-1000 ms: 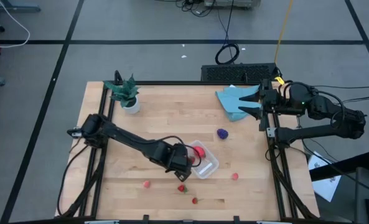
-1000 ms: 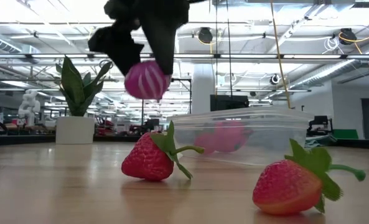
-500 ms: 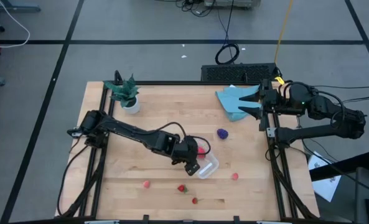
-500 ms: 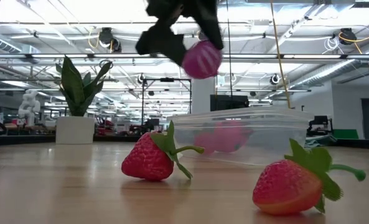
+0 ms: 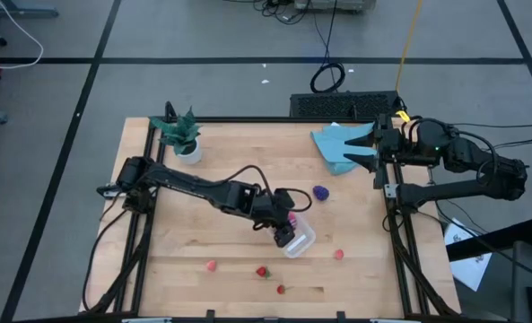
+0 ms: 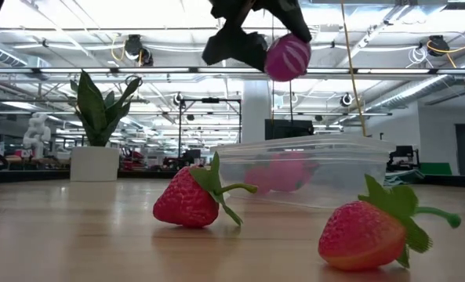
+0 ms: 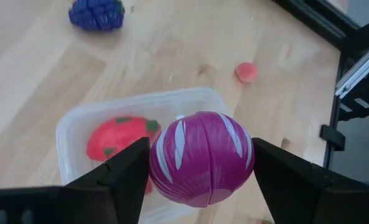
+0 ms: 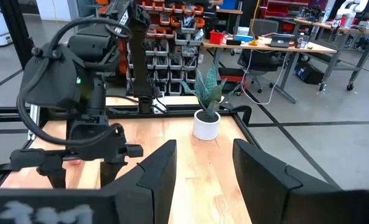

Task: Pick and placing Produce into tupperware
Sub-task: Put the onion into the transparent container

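Fingers (image 7: 134, 171) of left gripper (image 7: 200, 177) clamped on striped magenta fruit (image 7: 201, 158), above tub (image 7: 69, 134). One red piece (image 7: 112, 137) inside. Purple fruit (image 5: 320, 192), four berries outstanding on surface (image 5: 230, 161). Right gripper (image 8: 203, 168) parked at surface edge, fingers parted, empty.

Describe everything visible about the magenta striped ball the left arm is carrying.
The magenta striped ball is a round, glossy, plastic-looking toy fruit, deep magenta with pale stripes running from its top. The left gripper clamps it between both dark fingers, one on each side, clear of the table. It hangs above the clear tupperware, which already holds a red piece. Nothing but the fingers touches it.
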